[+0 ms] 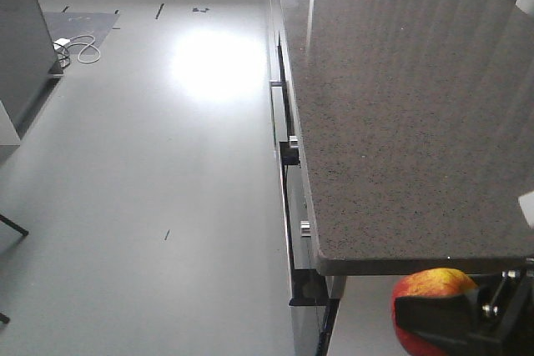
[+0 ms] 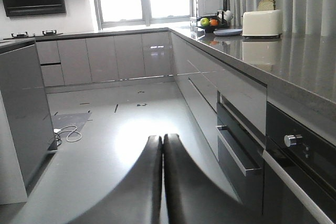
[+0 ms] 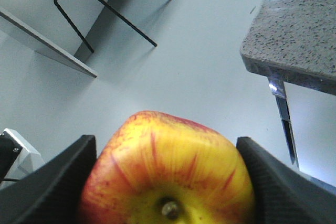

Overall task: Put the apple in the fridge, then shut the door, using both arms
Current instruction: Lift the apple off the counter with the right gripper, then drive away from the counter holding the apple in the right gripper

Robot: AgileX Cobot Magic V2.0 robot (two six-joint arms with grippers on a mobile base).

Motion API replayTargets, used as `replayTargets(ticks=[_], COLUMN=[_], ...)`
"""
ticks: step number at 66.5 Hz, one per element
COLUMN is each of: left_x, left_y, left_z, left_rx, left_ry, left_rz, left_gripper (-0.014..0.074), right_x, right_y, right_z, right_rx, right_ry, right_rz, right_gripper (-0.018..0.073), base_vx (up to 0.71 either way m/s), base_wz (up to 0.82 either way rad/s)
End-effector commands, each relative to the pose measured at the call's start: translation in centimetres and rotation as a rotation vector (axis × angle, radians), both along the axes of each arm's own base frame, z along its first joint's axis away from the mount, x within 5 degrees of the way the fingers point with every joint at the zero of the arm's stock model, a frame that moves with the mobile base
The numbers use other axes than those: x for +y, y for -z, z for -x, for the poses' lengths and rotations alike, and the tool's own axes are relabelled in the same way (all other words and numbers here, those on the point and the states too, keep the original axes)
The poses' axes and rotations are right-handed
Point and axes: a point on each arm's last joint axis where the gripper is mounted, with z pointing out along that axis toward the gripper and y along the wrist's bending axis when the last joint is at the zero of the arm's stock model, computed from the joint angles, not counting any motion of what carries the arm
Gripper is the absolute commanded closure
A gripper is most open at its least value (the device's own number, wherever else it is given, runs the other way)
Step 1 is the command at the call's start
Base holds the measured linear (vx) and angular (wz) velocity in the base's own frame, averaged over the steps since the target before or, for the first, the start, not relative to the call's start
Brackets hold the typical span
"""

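- Apple (image 3: 173,156) clamped in right gripper (image 3: 167,184), near counter (image 1: 400,122) corner, above floor (image 1: 167,172).
- Left gripper (image 2: 163,182) fingers together, empty.
- Fridge not in view: grip firmly, steer clear of counter corner, locate fridge before reaching.

Front camera looks down — both wrist cameras share its counter (image 1: 400,122).
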Motion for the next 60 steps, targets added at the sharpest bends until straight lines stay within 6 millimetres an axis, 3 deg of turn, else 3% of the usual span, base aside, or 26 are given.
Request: replayTargets(ticks=[1, 13, 29, 60], left_x=[-0.1, -0.1, -0.1, -0.1], left_y=[-1.2, -1.2, -1.2, -1.2], left_z=[0.3, 0.3, 0.3, 0.3], left_rx=[-0.097, -0.097, -0.097, -0.097], left_ry=[0.014, 0.014, 0.014, 0.014], left_rz=[0.018, 0.018, 0.018, 0.018], left_gripper=[0.0603, 0.0603, 0.0603, 0.0603], right_x=[0.2, 0.3, 0.3, 0.3], right_y=[-1.1, -0.4, -0.8, -1.0], right_z=[1.1, 3.7, 5.7, 6.3], right_rx=[-0.076, -0.143, -0.237, -0.266], right_ry=[0.011, 0.007, -0.004, -0.006], right_rz=[-0.067, -0.094, -0.095, -0.097], right_gripper=[0.041, 0.041, 0.041, 0.041], base_vx=[0.0, 0.0, 0.0, 0.0], base_wz=[0.0, 0.0, 0.0, 0.0])
